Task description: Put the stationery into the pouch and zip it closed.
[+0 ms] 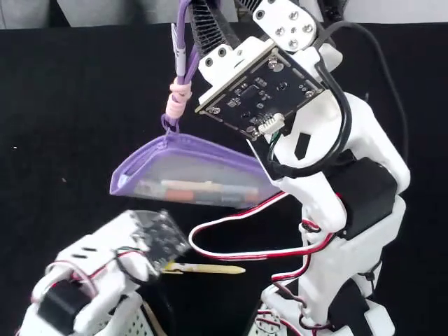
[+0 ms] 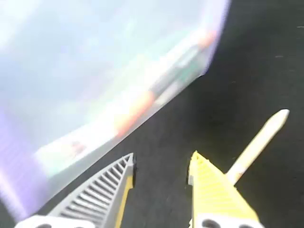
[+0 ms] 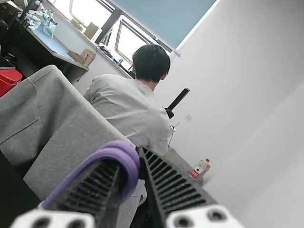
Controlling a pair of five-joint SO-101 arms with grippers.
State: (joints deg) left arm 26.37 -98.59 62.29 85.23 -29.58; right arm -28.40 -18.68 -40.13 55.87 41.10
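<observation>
Pouch (image 1: 185, 171) hanging | right end effector (image 3: 136, 156) pinching strap (image 3: 105, 157) | left end effector (image 2: 161, 164) spread beside pen (image 2: 259, 142)

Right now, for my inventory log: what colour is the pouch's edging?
The pouch has purple edging around a see-through body; the high view shows it best.

This looks like an office or lab room, with large windows (image 3: 127, 43) under a blue blind (image 3: 166, 16), plain white walls (image 3: 247, 95) and a long desk (image 3: 53, 43) carrying cardboard boxes (image 3: 85, 56). A drinks bottle (image 3: 200, 168) stands farther off. The black worktop (image 1: 70, 105) carries white robot arms (image 1: 350, 210).
</observation>
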